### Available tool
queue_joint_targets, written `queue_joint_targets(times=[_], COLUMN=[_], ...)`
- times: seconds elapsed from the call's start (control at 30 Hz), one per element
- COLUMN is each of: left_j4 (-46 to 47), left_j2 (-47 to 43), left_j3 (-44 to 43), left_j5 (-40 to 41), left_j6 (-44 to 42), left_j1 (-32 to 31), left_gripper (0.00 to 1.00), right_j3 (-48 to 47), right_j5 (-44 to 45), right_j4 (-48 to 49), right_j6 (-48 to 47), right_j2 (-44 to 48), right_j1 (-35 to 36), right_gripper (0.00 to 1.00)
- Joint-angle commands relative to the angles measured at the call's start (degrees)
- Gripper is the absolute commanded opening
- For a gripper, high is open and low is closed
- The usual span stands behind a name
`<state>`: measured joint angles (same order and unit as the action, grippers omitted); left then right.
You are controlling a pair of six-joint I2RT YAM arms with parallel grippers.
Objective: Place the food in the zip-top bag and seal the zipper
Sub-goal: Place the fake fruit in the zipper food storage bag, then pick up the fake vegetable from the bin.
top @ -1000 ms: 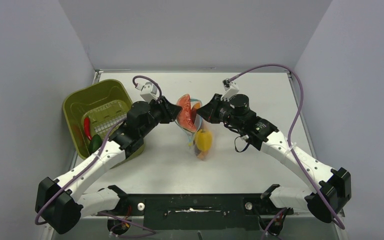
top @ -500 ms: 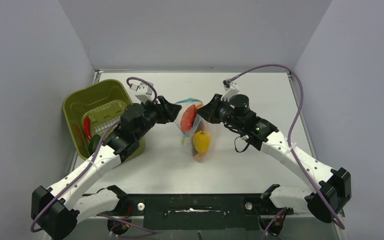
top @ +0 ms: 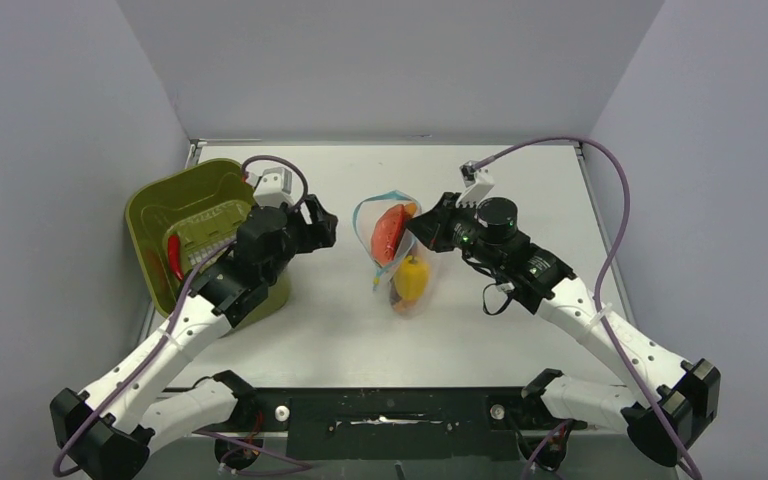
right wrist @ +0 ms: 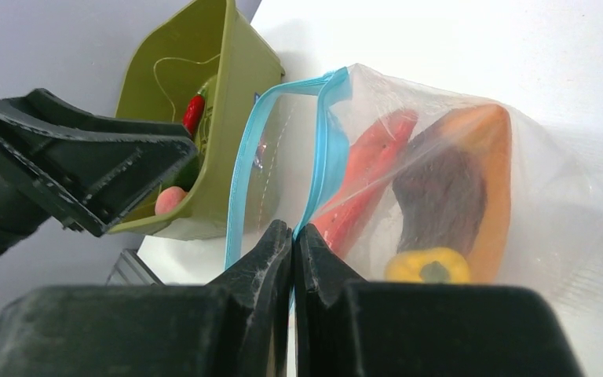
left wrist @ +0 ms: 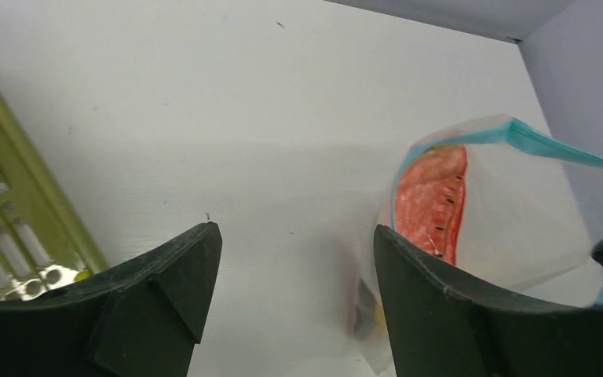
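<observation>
The right arm reaches in from the right of the zip-top bag [top: 380,215], its end effector [right wrist: 292,229] clamped on the zipper [right wrist: 326,149]; the left end effector [left wrist: 294,236] hangs left of the bag, fingers apart, holding nothing; red and yellow food [top: 390,233] sits inside the bag, on the worktop [top: 520,180].

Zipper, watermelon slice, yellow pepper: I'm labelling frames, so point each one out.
zipper [right wrist: 328,141]: right wrist view, middle of the blue strip.
watermelon slice [left wrist: 432,200]: left wrist view, red flesh.
yellow pepper [top: 411,280]: top external view, its body.

Lab: white table [top: 320,335], grey partitions [top: 390,60]
</observation>
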<state>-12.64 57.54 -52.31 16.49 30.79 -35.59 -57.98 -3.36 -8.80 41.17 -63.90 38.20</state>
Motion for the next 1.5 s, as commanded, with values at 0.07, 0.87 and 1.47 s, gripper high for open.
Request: queue_joint_targets(times=[0.07,0.87,1.47], left_j4=[-10.8,-6.3,1.6], left_j2=[-3.0,13.1,36.2], left_j3=[-5.3,-3.0,-11.2], left_j5=[15.4,17.1,19.0], left_j6=[-1.6,-20.6,-28.6], left_j1=[0.9,40.4,48.3], left_gripper=[0.73,0.59,0.53], right_j3=[4.0,2.4,1.5], right_j5=[2.2,0.6,0.0], right_j4=[2.5,-2.3,-4.8], right_j6=[-1.6,-4.3,-3.5], right_j2=[5.1,7.7,9.3], right_j1=[-0.4,-1.1,-1.7], right_gripper=[0.00,0.00,0.00])
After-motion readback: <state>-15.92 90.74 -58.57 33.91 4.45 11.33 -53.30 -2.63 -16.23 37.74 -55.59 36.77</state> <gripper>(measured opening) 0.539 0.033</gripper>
